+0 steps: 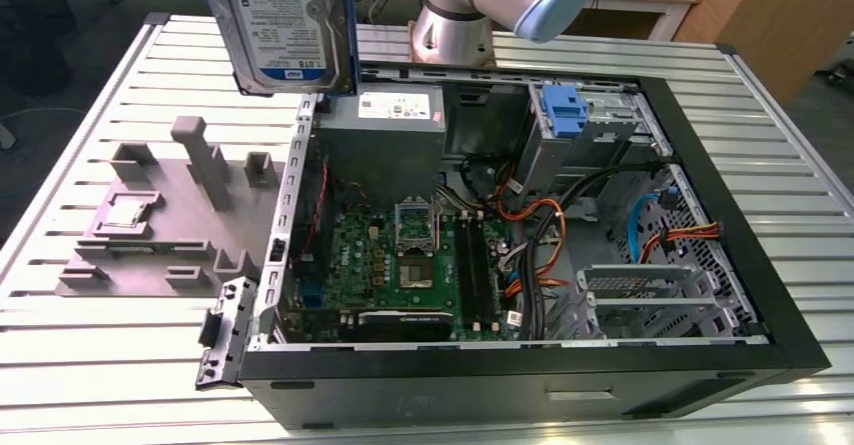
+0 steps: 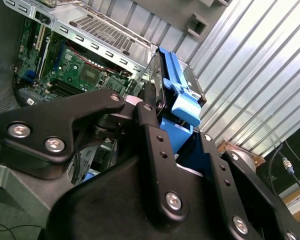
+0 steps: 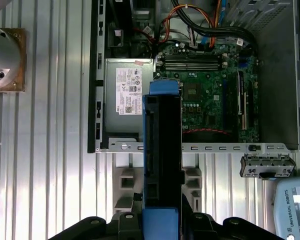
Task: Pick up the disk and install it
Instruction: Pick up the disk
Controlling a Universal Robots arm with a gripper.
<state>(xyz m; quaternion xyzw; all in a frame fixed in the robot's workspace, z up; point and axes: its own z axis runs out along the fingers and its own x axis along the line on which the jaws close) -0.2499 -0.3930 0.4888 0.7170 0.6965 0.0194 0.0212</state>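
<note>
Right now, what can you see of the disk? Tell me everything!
The disk is a flat silver-grey metal box with a white-and-blue label and blue plastic rails along its sides. It stands on edge, held in the air above the open computer case, near the grey power-supply box. The gripper is shut on it; nothing else touches it.

Arm [image 1: 454,20] held high, jaws gripping the disk [image 1: 287,25].

The disk [image 1: 283,27] is at the top of the exterior view, left of centre, cut off by the upper edge. It is upright in the air, silver-grey, its white-and-blue label facing the camera. In the first wrist view the disk [image 3: 162,150] shows edge-on, dark with blue ends.
</note>
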